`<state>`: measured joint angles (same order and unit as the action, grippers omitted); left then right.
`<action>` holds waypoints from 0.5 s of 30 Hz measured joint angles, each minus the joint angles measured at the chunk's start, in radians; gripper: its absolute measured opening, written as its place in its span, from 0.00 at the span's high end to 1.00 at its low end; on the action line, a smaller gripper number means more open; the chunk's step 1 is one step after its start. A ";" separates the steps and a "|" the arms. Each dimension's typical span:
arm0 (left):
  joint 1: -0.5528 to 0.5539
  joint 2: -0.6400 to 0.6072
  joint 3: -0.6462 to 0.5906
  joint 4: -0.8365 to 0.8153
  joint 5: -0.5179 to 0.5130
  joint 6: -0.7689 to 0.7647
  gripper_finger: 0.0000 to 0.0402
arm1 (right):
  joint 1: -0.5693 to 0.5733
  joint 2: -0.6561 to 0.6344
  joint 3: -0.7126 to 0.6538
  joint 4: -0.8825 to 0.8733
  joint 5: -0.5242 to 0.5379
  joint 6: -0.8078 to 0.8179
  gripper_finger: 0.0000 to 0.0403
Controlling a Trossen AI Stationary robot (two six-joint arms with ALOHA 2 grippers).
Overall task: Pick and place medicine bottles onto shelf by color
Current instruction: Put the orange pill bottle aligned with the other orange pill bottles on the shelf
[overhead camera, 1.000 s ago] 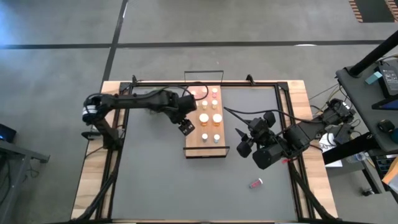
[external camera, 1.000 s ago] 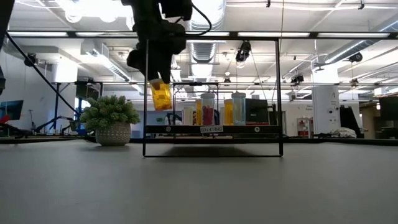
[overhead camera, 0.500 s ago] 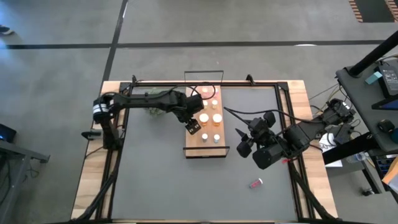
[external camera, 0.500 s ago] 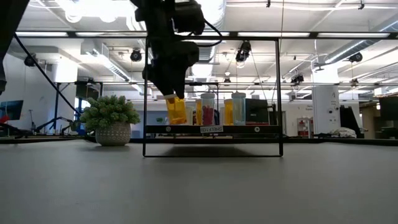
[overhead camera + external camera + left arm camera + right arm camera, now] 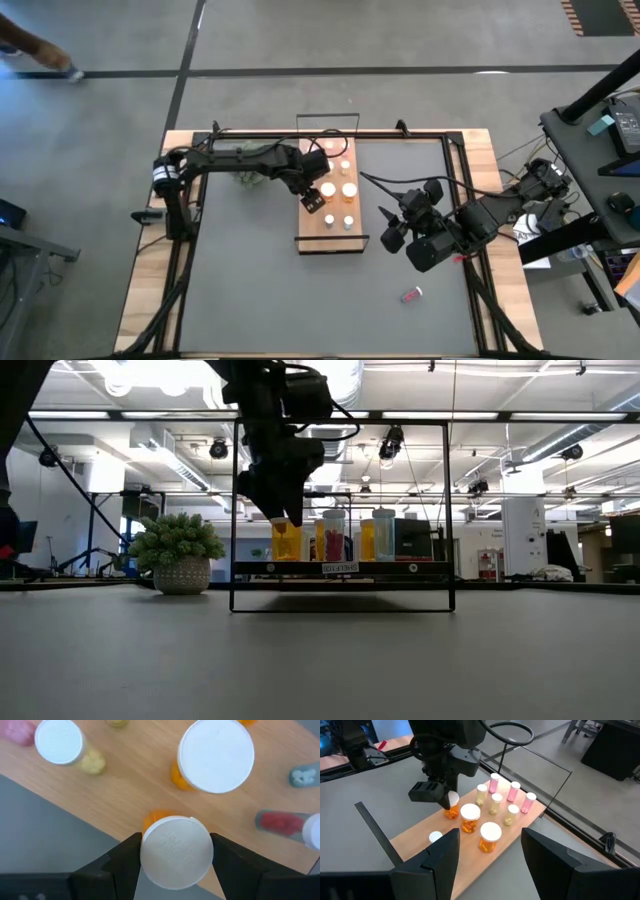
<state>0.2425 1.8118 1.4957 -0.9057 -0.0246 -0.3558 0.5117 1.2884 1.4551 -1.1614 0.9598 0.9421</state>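
The shelf (image 5: 312, 238) is a light-wood board with black wire rails and lies mid-table. Several white-capped bottles stand on it: orange ones (image 5: 490, 838), whitish ones (image 5: 495, 803) and pink ones (image 5: 514, 790). My left gripper (image 5: 312, 199) is over the board's left edge, shut on an orange bottle (image 5: 285, 541). My right gripper (image 5: 389, 226) is open and empty, right of the shelf. One pink bottle (image 5: 412, 294) lies on its side on the mat at the near right. My left gripper pinches the orange bottle's white cap (image 5: 176, 852) between its two fingers (image 5: 125, 865), one on each side of the cap. The fingers point down from above. The bottle hangs upright with its orange body (image 5: 155, 818) below. Whether its base touches the board I cannot tell.
A green plant in a pot (image 5: 180, 555) stands at the far left, under my left arm. The shelf's wire rails (image 5: 340, 425) rise above the board at both short ends. Grey mat (image 5: 300, 300) lies toward the near edge. A person's foot (image 5: 62, 68) shows beyond the table.
My left gripper has gone toward the table's right edge and down with the orange bottle. It has come from beside the shelf's left edge to low over the board, and the bottle has gone from tilted to upright.
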 joint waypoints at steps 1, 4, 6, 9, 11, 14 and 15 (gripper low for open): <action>0.003 0.000 0.000 0.003 0.000 0.000 0.49 | 0.000 0.000 0.000 0.000 0.000 0.000 0.50; 0.011 0.000 -0.001 0.006 -0.003 0.001 0.49 | 0.000 0.000 0.000 0.000 0.000 0.000 0.50; 0.014 0.000 -0.001 0.008 -0.003 0.001 0.49 | 0.000 0.000 0.000 0.000 0.000 0.000 0.50; 0.019 0.000 -0.002 0.012 -0.003 0.002 0.49 | 0.000 0.000 0.000 0.000 0.000 0.000 0.50; 0.020 0.000 -0.002 0.018 -0.007 0.003 0.49 | 0.000 0.000 0.000 0.000 0.000 0.000 0.50; 0.020 0.000 -0.004 0.032 -0.008 0.000 0.49 | 0.000 0.000 0.000 0.000 0.000 0.000 0.50; 0.020 0.000 -0.004 0.038 -0.008 0.000 0.49 | 0.000 0.000 0.000 0.000 0.000 0.000 0.50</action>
<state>0.2623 1.8118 1.4921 -0.8675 -0.0326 -0.3561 0.5118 1.2881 1.4551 -1.1614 0.9600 0.9421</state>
